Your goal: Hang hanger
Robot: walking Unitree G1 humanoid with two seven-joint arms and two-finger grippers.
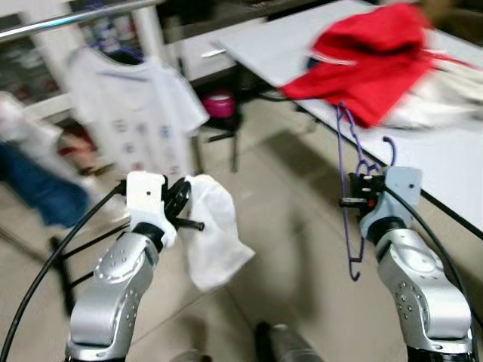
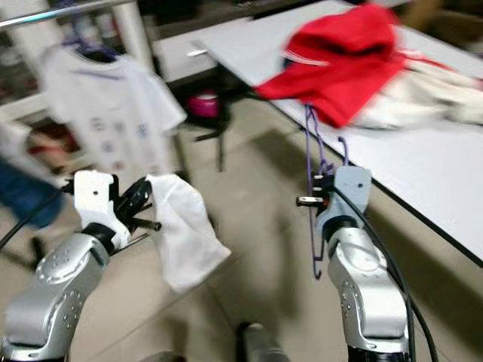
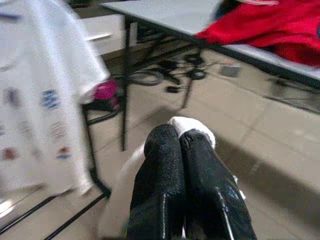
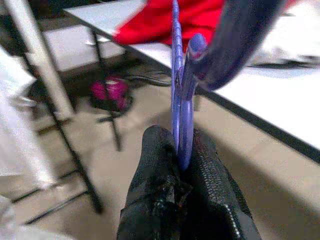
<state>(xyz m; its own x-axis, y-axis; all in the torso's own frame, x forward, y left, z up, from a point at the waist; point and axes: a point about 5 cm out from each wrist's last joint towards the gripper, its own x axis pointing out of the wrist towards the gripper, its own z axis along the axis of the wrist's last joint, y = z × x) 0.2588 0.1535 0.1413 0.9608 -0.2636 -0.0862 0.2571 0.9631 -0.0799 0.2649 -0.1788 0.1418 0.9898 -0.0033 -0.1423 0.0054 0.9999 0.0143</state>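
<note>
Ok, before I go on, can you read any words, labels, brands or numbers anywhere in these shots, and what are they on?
No text can be read.
White T-shirt on the rack: small coloured prints in rows, too blurred to tell whether they are letters or pictures.
Red garment on the table: pale stripes, no lettering visible.
White cloth in the left gripper and purple hanger in the right gripper: no markings.

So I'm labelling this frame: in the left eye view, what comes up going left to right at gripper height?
Left gripper → white cloth it holds → purple hanger → right gripper pinching it → white table.
</note>
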